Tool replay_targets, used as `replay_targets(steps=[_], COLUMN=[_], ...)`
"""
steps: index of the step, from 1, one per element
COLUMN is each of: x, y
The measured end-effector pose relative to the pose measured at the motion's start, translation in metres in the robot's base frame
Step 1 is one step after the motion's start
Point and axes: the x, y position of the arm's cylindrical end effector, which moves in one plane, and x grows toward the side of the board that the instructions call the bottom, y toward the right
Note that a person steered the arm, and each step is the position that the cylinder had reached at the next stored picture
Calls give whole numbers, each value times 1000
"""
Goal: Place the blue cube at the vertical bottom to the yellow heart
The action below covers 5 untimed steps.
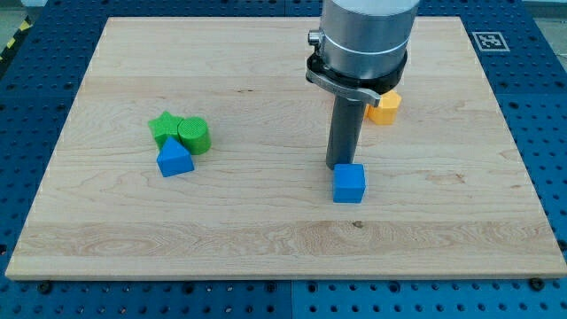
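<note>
The blue cube [349, 183] sits on the wooden board [266, 230], a little right of centre and below the middle. My tip [339, 167] stands just behind the cube's back left edge, touching or nearly touching it. The arm's grey body hides the yellow heart and both red blocks. Only part of a yellow block [384, 106] shows at the arm's right side; its shape is six-sided.
At the view's left a green star [164, 127], a green cylinder [194, 136] and a blue triangular block [174, 159] huddle together. A marker tag [489, 41] lies off the board at the top right.
</note>
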Motion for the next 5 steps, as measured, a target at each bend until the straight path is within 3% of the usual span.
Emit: replay_targets(steps=[3, 5], x=[0, 4], y=[-28, 96])
